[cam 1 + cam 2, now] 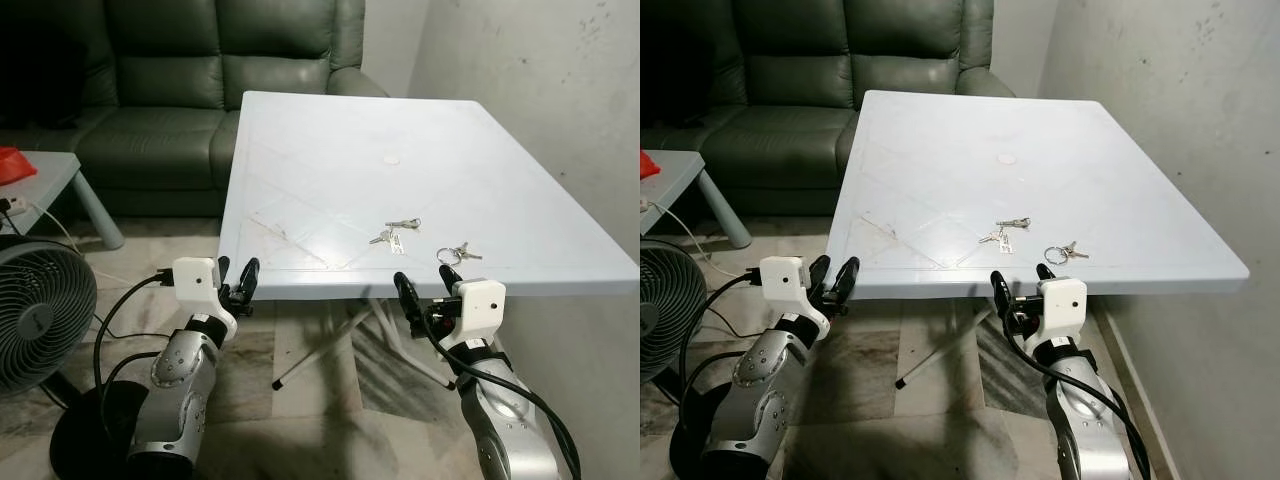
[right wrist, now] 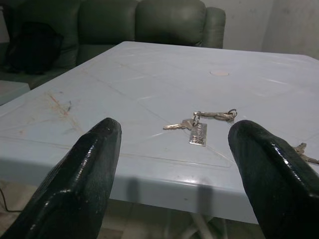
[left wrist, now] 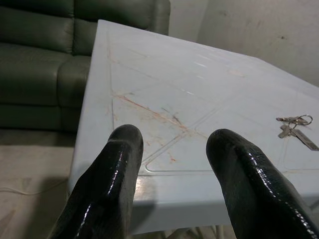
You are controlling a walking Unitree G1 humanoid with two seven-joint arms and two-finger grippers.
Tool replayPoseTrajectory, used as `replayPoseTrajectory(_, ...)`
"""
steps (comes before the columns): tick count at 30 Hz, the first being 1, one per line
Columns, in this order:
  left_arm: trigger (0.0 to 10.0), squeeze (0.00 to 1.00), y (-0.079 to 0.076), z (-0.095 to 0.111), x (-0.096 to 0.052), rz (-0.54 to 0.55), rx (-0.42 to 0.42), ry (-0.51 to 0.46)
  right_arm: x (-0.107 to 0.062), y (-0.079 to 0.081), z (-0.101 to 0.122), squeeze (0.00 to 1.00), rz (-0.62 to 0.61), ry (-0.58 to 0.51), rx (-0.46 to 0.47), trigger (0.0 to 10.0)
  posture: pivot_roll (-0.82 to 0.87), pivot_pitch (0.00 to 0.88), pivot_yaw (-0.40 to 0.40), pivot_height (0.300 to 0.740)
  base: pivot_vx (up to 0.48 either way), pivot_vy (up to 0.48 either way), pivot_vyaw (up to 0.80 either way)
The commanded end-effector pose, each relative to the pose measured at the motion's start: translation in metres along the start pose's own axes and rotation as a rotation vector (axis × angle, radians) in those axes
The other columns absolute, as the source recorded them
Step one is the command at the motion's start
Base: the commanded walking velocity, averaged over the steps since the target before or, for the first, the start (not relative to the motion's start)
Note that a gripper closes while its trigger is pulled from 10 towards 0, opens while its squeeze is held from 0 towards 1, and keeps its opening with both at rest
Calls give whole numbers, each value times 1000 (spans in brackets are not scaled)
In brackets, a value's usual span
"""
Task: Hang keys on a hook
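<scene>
Two bunches of keys lie on the pale blue table (image 1: 330,170) near its front edge. One bunch with a small tag (image 1: 396,234) lies nearer the middle, also in the right wrist view as the tagged keys (image 2: 202,127). A second bunch on a ring (image 1: 454,253) lies to its right. My right gripper (image 1: 425,288) is open, at the table's front edge in front of the ring bunch. My left gripper (image 1: 238,277) is open at the table's front left corner. Both hold nothing.
A dark green sofa (image 1: 200,90) stands behind the table. A floor fan (image 1: 35,320) and a grey side table (image 1: 50,180) are at my left. A bare wall (image 1: 560,120) runs along the right. The table's folding legs (image 1: 330,350) stand underneath.
</scene>
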State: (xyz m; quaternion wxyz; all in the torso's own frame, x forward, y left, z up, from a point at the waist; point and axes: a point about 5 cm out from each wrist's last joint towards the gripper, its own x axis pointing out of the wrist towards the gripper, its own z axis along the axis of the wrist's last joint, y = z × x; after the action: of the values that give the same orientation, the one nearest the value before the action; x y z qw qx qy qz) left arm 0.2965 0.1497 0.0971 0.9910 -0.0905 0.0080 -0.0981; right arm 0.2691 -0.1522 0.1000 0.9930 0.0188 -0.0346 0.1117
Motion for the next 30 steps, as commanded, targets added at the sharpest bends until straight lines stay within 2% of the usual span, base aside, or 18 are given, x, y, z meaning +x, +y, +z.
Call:
replayPoseTrajectory(1, 10000, 0, -1, 4, 0, -11, 5, -7, 0, -1, 0, 0, 0, 6, -3, 10000, -69, 0, -47, 740, 0, 0, 0)
replayPoseTrajectory(11, 10000, 0, -1, 4, 0, -11, 0, -2, 0, 1, 0, 0, 9, 13, -3, 10000, -67, 0, -48, 740, 291, 0, 0)
replayPoseTrajectory(30, 10000, 0, -3, 4, 1, -24, 8, 2, 1, 4, -1, 0, 33, 20, -2, 10000, -68, 0, -49, 740, 447, 0, 0)
